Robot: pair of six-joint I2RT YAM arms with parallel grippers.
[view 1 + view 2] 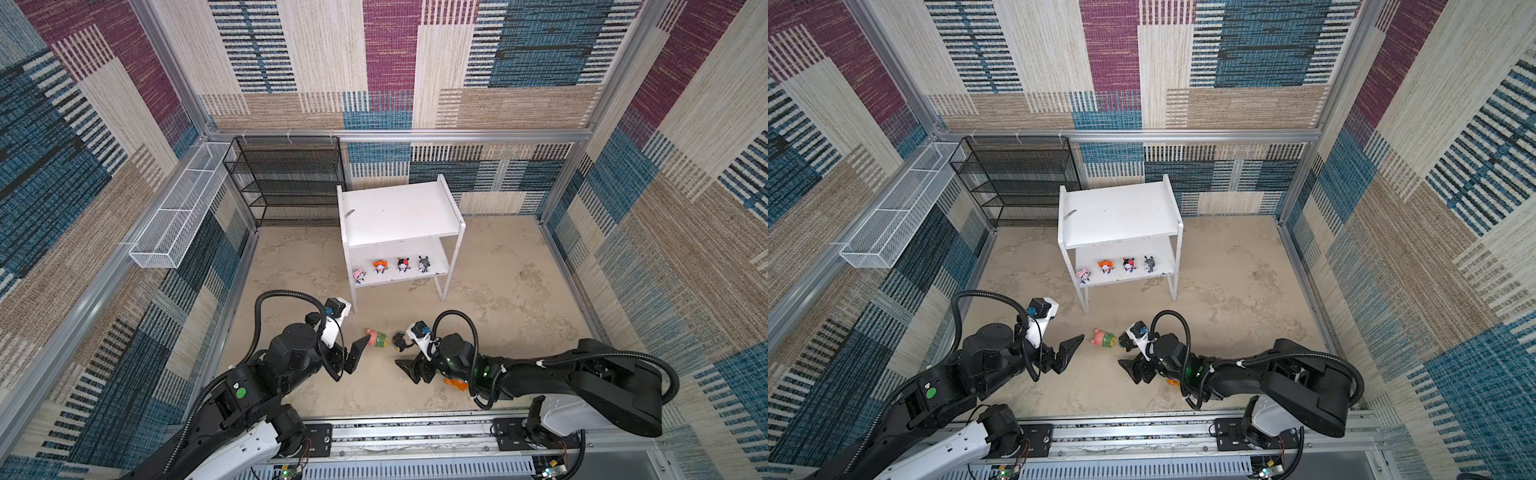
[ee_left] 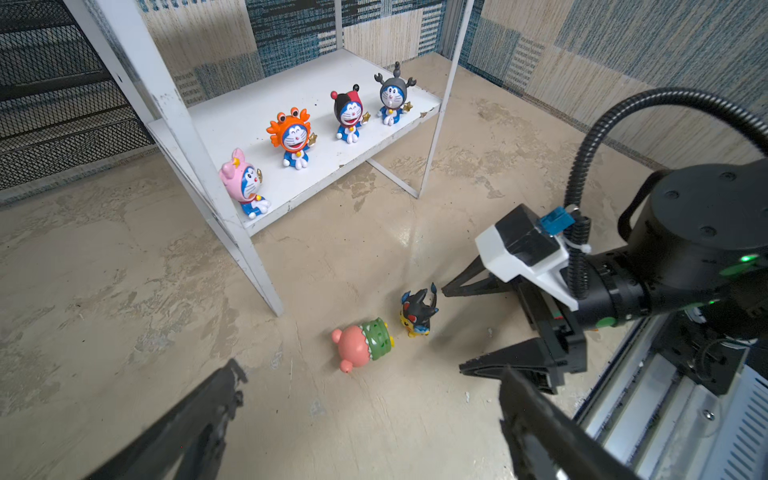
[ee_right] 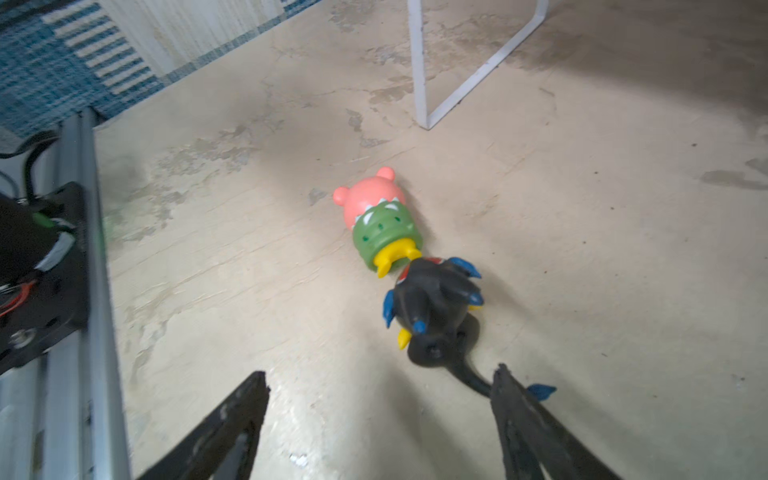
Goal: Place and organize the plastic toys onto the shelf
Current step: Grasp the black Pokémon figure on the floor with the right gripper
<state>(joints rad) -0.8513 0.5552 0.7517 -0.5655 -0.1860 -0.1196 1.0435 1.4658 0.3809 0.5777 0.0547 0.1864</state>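
In both top views the white shelf (image 1: 399, 208) (image 1: 1117, 216) is standing at 12 o'clock of the floor (image 1: 498, 332), its long axis running 9 to 3 o'clock. Four tiny figurines (image 1: 380, 266) (image 2: 293, 139) are sitting upright in a row along its lower board, faces looking toward 6 o'clock.

At 6 o'clock of the shelf, the pink-and-green toy (image 1: 377, 337) (image 1: 1104, 338) (image 2: 363, 345) (image 3: 380, 216) is lying on its side on the floor. Its long axis is running roughly 9 to 3 o'clock, pink head pointing to 9 and yellow feet to 3. Just beside those feet the black-hooded yellow toy (image 1: 400, 340) (image 1: 1124, 338) (image 2: 417, 311) (image 3: 432, 307) is standing upright, facing about 10 o'clock, its tail trailing toward 5.

The left gripper (image 1: 358, 355) (image 1: 1071, 353) (image 2: 372, 378) is hovering at 9 o'clock of the pink head, jaws spread wide and holding nothing. The right gripper (image 1: 405, 372) (image 1: 1129, 372) (image 2: 453, 328) (image 3: 380, 372) is hovering at 6 o'clock of the black-hooded yellow toy, jaws likewise parted and empty, one fingertip (image 3: 505, 382) sitting near the tail.
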